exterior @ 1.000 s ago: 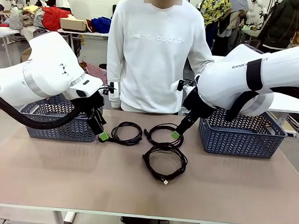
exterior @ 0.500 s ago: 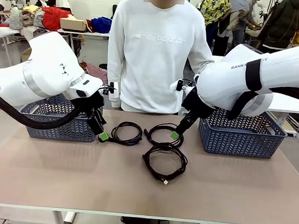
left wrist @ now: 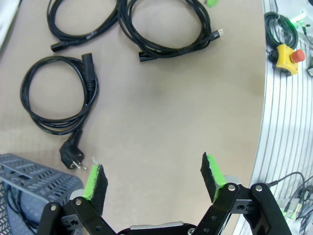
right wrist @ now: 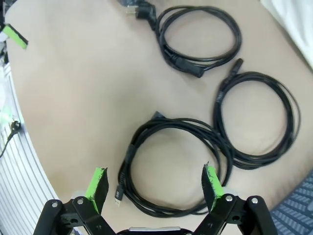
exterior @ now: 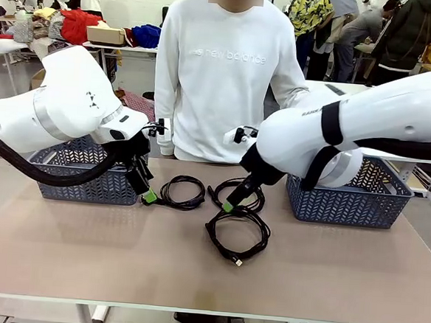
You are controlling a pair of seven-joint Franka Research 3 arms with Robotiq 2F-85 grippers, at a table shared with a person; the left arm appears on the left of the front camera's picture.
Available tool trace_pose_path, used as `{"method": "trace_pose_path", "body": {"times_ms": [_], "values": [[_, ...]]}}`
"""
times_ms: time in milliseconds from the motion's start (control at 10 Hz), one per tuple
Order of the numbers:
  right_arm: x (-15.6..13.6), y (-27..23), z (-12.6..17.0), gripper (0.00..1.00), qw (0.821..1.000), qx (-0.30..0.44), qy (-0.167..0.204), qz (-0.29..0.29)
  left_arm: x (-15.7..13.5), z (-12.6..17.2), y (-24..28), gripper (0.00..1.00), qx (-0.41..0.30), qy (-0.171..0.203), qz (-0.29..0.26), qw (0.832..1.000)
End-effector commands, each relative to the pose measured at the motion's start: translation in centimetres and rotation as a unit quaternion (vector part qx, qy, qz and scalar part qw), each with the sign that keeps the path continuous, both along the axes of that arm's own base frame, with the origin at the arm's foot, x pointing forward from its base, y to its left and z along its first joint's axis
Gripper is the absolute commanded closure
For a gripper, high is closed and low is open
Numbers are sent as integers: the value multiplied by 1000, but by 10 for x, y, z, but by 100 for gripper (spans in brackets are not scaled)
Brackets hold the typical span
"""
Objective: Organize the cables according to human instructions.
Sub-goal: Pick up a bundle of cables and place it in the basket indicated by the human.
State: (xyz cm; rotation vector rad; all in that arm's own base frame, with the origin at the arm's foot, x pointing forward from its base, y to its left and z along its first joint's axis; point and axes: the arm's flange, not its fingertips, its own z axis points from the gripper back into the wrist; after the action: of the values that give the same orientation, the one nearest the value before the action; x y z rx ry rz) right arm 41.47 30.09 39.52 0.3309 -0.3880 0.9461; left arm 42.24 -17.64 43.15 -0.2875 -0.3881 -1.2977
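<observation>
Moved: the right arm has swung from beside the right basket [exterior: 346, 204] toward the middle of the table [exterior: 119, 266]. The left arm, the cables and both baskets lie as before.
Cables: three black coils lie flat on the table, all outside the baskets.
Left coil [exterior: 185, 178]: near the left basket [exterior: 81, 185], with its mains plug pointing toward that basket in the left wrist view.
Far coil [exterior: 238, 181]: just right of the left coil, on the person's side.
Near coil [exterior: 238, 213]: on the robot's side of the far coil, close against it, small plug end toward the robot.
Right gripper [right wrist: 154, 170]: hangs over the near coil, jaws wide apart and empty. In the right wrist view much of the coil's ring lies between the green pads. In the front view its tip sits where the far and near coils meet.
Left gripper [left wrist: 152, 166]: well above the table beside the left coil, on the basket side, jaws spread with nothing between them, over bare tabletop.
Person [exterior: 221, 80]: stands at the far edge in a white sweatshirt, behind the coils.
</observation>
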Motion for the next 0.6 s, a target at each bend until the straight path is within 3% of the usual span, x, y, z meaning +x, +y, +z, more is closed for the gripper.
{"method": "trace_pose_path", "body": {"times_ms": [0,500], "values": [[-2,12,-17,0,1000,8,16,-2,0,2,1,0,0,-2,2,1000],[-2,45,-50,0,998,-15,53,21,0,2,1,0,0,-2,2,1000]]}}
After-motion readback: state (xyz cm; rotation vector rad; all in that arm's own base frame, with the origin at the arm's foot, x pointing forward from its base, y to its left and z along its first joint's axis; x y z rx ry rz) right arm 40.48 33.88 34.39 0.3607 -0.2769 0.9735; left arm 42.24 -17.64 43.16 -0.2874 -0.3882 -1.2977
